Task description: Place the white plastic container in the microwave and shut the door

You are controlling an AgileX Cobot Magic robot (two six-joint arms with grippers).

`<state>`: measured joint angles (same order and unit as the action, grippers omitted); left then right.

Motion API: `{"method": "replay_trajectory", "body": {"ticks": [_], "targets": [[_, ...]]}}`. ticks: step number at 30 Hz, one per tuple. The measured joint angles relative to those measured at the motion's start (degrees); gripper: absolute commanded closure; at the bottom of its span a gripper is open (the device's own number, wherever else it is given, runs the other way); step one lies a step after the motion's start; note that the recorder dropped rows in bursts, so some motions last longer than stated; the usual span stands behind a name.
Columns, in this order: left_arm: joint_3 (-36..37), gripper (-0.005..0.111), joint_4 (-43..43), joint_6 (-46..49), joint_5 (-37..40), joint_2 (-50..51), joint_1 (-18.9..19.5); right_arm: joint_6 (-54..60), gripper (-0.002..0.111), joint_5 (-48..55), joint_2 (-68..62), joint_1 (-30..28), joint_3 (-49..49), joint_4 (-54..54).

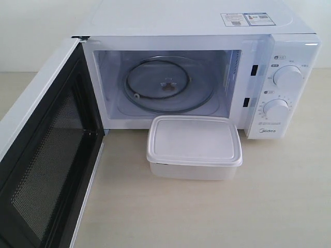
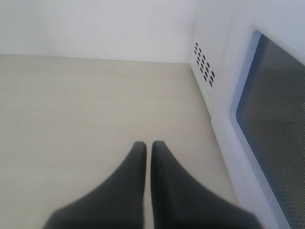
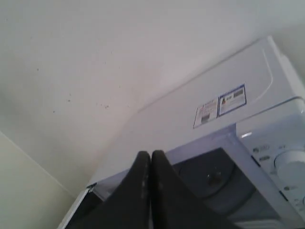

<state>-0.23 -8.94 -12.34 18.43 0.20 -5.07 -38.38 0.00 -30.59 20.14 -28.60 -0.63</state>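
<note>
The white plastic container point(image 1: 194, 147) sits on the table point(image 1: 207, 217) just in front of the microwave point(image 1: 207, 20), before the right half of the open cavity. Its far edge overlaps the oven's lower front in the exterior view, so you cannot tell whether the two touch. Its flat rimmed lid is on. The walls are only cloudy-translucent, so you cannot make out what is inside. It lies flat, lid up, with its long axis running left to right across the exterior view, parallel to the oven's front.

Inside the cavity you can see the glass turntable point(image 1: 168, 82) lying on its ring. The door point(image 1: 46, 170) stands swung wide to the left, with its black mesh inner face towards the exterior camera. Its lower corner is cut off by the frame edge. Two round knobs point(image 1: 288, 77) sit on the right panel, and the stickers point(image 1: 247, 19) on top are too small to read.

You see the grippers only in the wrist views. The left gripper point(image 2: 148, 145) is over bare table beside the door's outer window point(image 2: 276, 143). Its fingers are drawn together to a thin slit with nothing between them. The right gripper point(image 3: 150, 155) is held up well in front of the oven, its fingers pressed together and empty. The view past it is soft and blurred, showing the oven top and part of the cavity.
</note>
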Motion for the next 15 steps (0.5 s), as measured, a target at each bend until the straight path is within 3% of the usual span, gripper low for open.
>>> {"method": "replay_trajectory", "body": {"ticks": [9,15], "targets": [[0.00,0.102,0.00,0.00,0.00,0.00,0.00,0.00,0.108,1.43,-1.41,4.20,0.12,-1.43],[0.00,0.102,0.00,0.00,0.00,0.00,0.00,-2.32,0.108,-2.00,-1.45,11.84,5.97,-3.75]]}}
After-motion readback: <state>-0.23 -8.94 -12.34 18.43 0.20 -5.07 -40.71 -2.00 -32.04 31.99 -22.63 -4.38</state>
